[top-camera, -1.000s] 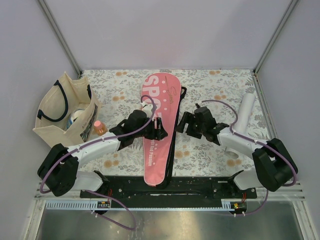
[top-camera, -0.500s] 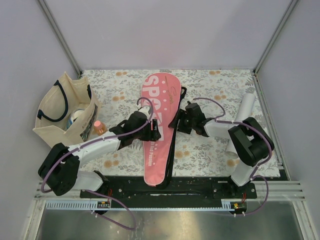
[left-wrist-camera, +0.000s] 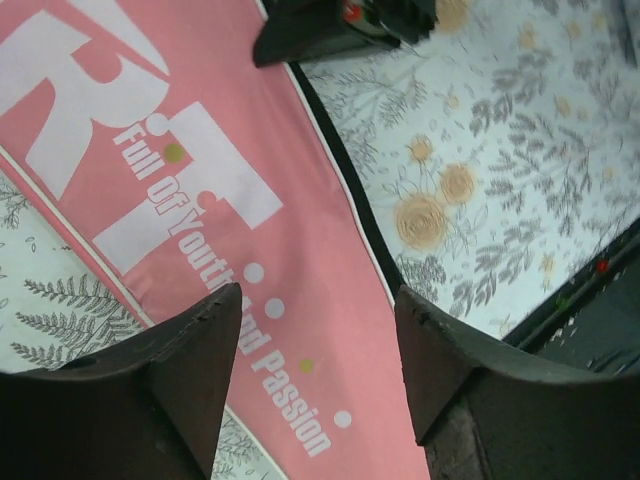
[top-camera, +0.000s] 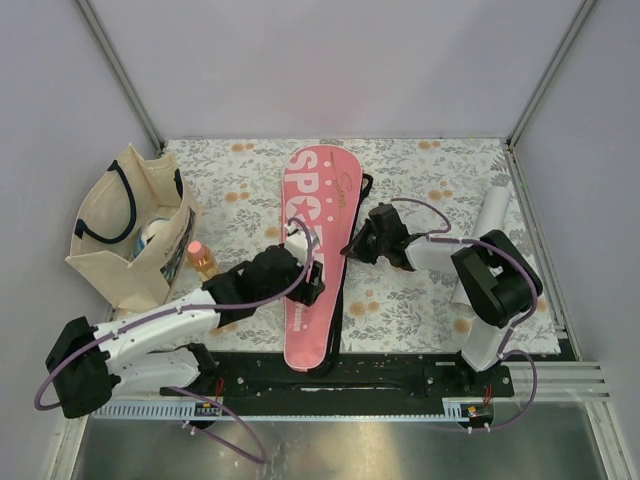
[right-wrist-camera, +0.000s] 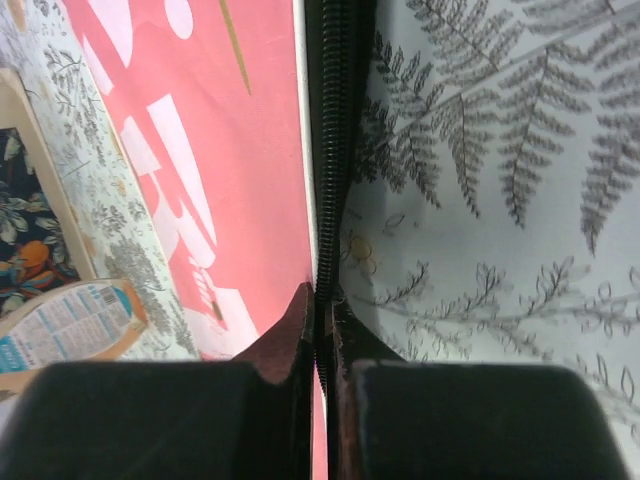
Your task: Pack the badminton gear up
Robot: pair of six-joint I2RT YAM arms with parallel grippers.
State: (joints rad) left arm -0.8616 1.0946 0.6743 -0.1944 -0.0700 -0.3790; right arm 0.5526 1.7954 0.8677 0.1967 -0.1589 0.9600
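Note:
The pink cover (top-camera: 318, 215) lettered "SPORT" lies flat along the middle of the table, its narrow end toward the arm bases. My left gripper (top-camera: 312, 282) hovers open over its lower half; in the left wrist view the cover (left-wrist-camera: 200, 200) shows untouched between the fingers of that gripper (left-wrist-camera: 318, 300). My right gripper (top-camera: 352, 247) is shut on the cover's black zipper edge (right-wrist-camera: 335, 150) at its right side, with the zipper running between the fingers of that gripper (right-wrist-camera: 325, 310). The long white tube (top-camera: 490, 225) lies at the right. The rackets are out of view.
A beige tote bag (top-camera: 125, 230) with navy handles stands at the left, with a small orange bottle (top-camera: 200, 257) next to it. Angled grey walls close the back and sides. The black base rail (top-camera: 330, 375) runs along the near edge.
My right gripper has closed onto the cover's zipper edge. My left arm has drawn back toward the near edge, so its gripper now sits lower along the cover.

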